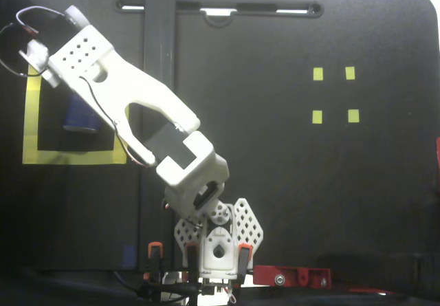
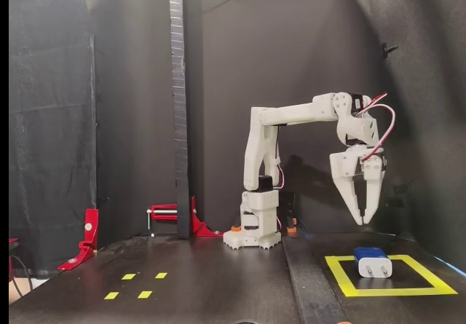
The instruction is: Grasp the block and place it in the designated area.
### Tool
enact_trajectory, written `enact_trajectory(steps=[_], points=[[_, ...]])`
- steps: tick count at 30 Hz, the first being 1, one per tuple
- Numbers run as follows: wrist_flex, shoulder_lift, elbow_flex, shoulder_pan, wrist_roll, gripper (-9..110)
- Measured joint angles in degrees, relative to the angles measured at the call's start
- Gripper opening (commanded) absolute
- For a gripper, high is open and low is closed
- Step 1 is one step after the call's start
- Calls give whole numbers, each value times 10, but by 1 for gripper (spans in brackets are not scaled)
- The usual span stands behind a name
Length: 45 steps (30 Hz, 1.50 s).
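The dark blue block (image 2: 372, 261) lies inside the yellow tape frame of the designated area (image 2: 393, 292), its two silvery prongs facing the camera. My gripper (image 2: 365, 220) hangs well above the block, pointing down, empty, its fingertips almost together. In the fixed view from above, the block (image 1: 77, 117) shows partly under my white arm (image 1: 137, 113), inside the same frame (image 1: 69, 157). The fingertips are hidden under the wrist there.
Four tiny yellow tape squares (image 1: 335, 94) lie on the black table, far from the frame; they also show in the side fixed view (image 2: 135, 285). A black upright post (image 2: 178, 105) stands beside the arm's base (image 2: 253, 233). Red clamps (image 2: 175, 218) sit at the table's edge.
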Motion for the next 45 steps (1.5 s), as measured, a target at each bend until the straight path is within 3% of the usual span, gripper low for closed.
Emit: enact_trajectory(steps=[6,19,38,45], points=[[13,0,0,4,109,0],[14,0,0,52,127,0],[-21,-18,0,422,67,0],[-24,-22,0,479,39,0]])
